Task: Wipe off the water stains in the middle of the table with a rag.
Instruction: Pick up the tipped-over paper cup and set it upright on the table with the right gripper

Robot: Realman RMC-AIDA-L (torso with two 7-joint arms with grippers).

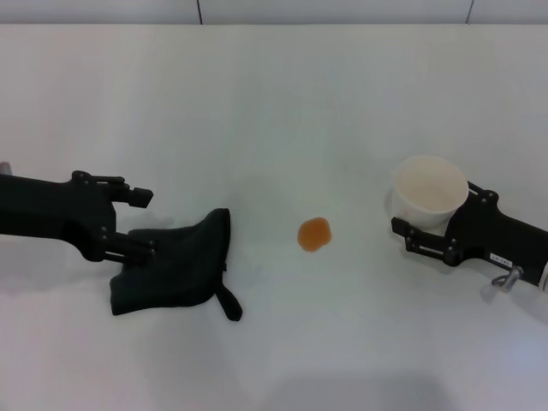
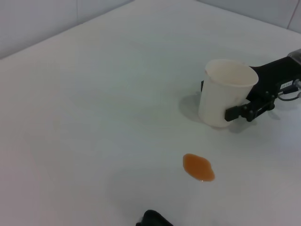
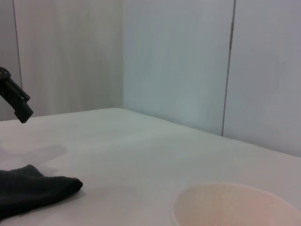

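Lying on the large plain white table (image 1: 274, 103), the soft black cloth rag (image 1: 175, 267) sits left of centre with its short strap-like tail (image 1: 228, 302) pointing toward the robot. The left gripper (image 1: 144, 224) is at the rag's left edge — its fingers spread wide, the near one hovering over the cloth and the far one clear above the table. The small round orange-amber water stain (image 1: 314, 234) lies in the middle, apart from the rag. On the right, the right gripper (image 1: 407, 224) has an upright white translucent cup (image 1: 429, 192) between its opening fingers — well clear of the blot.
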